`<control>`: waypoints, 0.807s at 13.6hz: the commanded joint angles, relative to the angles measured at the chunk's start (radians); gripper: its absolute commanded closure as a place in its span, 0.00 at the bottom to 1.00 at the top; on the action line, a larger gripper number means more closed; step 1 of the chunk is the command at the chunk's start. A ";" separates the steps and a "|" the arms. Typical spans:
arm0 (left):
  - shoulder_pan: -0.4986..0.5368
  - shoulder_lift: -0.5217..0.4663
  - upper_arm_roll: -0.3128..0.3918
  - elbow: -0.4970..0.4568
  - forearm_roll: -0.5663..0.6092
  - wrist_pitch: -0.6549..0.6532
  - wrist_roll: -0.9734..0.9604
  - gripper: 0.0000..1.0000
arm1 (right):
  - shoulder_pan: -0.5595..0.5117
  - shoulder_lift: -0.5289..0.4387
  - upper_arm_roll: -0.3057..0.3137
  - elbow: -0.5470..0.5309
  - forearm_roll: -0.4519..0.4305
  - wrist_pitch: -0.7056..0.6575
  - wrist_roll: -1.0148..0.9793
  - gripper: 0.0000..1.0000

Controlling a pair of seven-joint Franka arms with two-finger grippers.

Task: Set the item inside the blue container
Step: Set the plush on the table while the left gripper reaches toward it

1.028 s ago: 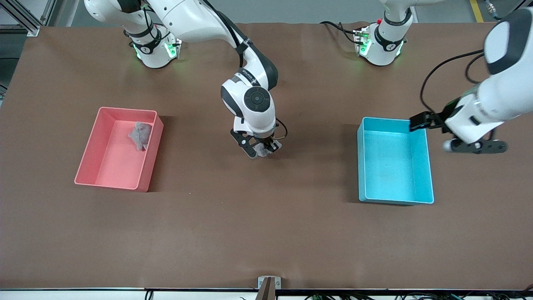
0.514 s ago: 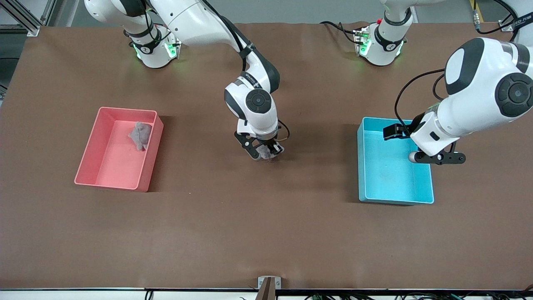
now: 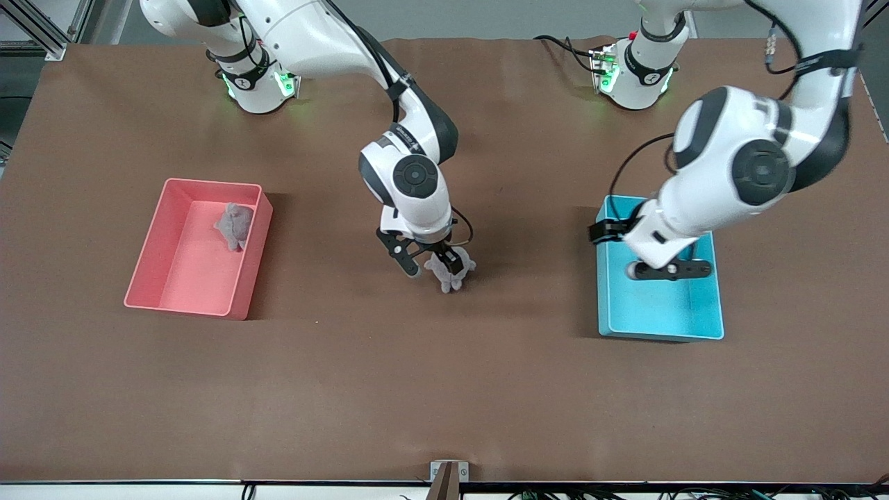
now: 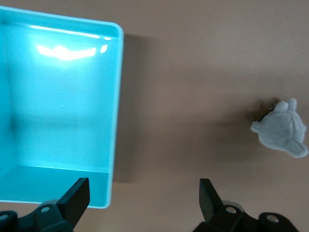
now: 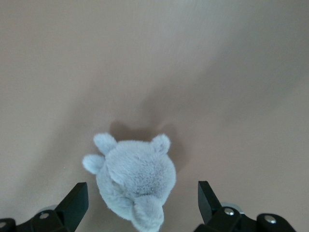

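Now my right gripper (image 3: 432, 262) has spread its fingers wide, leaving the grey plush (image 3: 449, 271) loose on the table mid-way between bins. My left gripper (image 3: 665, 271), wide and empty, has swung over the blue container (image 3: 660, 312), presumably for the pickup.

Brown table (image 3: 444, 389) carrying three things directly. Lying toward the right arm's end: a pink bin (image 3: 250, 271). Sitting toward the left arm's end, well apart from it: the blue container (image 3: 660, 326), open-topped. Resting between them on the bare surface, about mid-table: a small grey plush toy (image 3: 450, 271), apart from both bins.
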 commanded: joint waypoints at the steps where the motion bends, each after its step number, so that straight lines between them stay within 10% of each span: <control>1: -0.078 0.039 0.003 -0.005 0.001 0.067 -0.094 0.00 | -0.072 -0.135 0.010 -0.084 0.028 -0.086 -0.100 0.00; 11: -0.367 0.343 0.009 0.188 0.099 0.290 -0.451 0.00 | -0.503 -0.540 0.004 -0.590 0.023 -0.091 -0.812 0.00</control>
